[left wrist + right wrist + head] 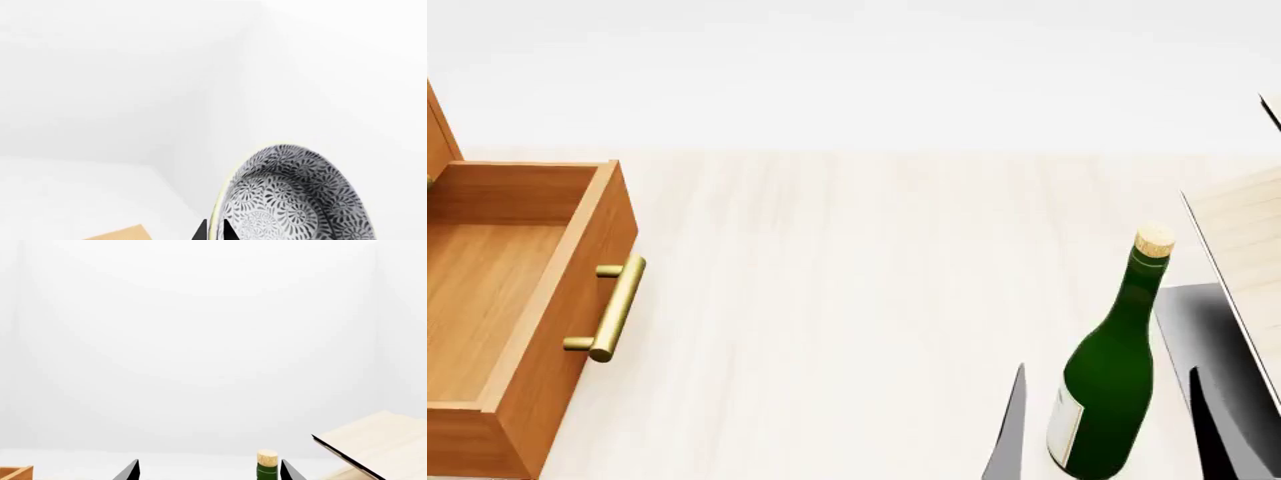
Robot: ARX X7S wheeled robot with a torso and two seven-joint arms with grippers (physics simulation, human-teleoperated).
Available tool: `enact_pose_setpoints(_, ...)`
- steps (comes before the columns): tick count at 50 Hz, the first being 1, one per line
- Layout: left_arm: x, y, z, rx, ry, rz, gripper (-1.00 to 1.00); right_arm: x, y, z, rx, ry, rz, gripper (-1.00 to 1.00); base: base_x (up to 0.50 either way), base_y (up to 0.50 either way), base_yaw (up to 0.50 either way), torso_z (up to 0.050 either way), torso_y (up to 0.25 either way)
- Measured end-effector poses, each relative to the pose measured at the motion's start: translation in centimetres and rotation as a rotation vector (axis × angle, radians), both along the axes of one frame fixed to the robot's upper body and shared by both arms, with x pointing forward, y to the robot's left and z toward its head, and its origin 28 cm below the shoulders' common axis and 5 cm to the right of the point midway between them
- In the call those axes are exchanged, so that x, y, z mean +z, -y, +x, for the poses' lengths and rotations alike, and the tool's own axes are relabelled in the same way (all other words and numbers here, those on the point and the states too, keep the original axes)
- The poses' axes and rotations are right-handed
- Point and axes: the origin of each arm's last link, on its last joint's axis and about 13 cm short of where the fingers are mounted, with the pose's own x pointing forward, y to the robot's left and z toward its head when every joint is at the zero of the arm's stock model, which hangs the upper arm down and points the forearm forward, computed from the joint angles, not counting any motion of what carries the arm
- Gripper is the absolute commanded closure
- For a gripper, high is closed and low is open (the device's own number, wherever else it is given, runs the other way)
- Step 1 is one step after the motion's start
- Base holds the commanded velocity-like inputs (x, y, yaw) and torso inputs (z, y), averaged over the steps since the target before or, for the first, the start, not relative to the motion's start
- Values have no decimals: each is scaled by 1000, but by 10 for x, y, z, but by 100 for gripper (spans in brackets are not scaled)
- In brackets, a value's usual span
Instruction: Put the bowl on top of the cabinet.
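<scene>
The left pincer [213, 232] gripped the rim of the small round, floral-speckled white-grey bowl [293, 195], held up against a white wall. The orange-brown wooden cabinet [521, 310] stood at the pale wooden table's [854, 300] left edge, drawer pulled out. The right pincer [1108, 425] was open, fingers either side of the green corked bottle [1108, 385].

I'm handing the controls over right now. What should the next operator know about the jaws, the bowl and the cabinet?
Left gripper: jaws shut on the rim of the bowl, held up in the air, out of the head view.
Right gripper: open, jaws either side of the green bottle, not gripping.
Cabinet: at the left, one drawer pulled open; its top is out of view.
Done: bowl picked up. Left: carry it onto the cabinet top and release.
</scene>
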Motion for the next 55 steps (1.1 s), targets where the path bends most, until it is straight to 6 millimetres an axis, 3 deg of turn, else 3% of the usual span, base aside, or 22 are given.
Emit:
enact_pose_setpoints(14, -10, -9, 11, 24, -132, -190, 100, -1, 0, 1, 0, -5, -3, -100, 0, 0, 0, 0, 0)
enact_pose_setpoints(28, -22, -1, 24, -76, -301, -368, 100, -3, 0, 2, 0, -11, -4, -100, 0, 0, 0, 0, 0)
enact_pose_setpoints(41, -41, -2, 32, -84, -388, -446, 100, -4, -1, 3, 3, -17, -8, -100, 0, 0, 0, 0, 0)
enact_pose_setpoints(55, -46, -8, 32, -4, -422, -475, 100, -5, -2, 3, 7, -20, -10, -100, 0, 0, 0, 0, 0)
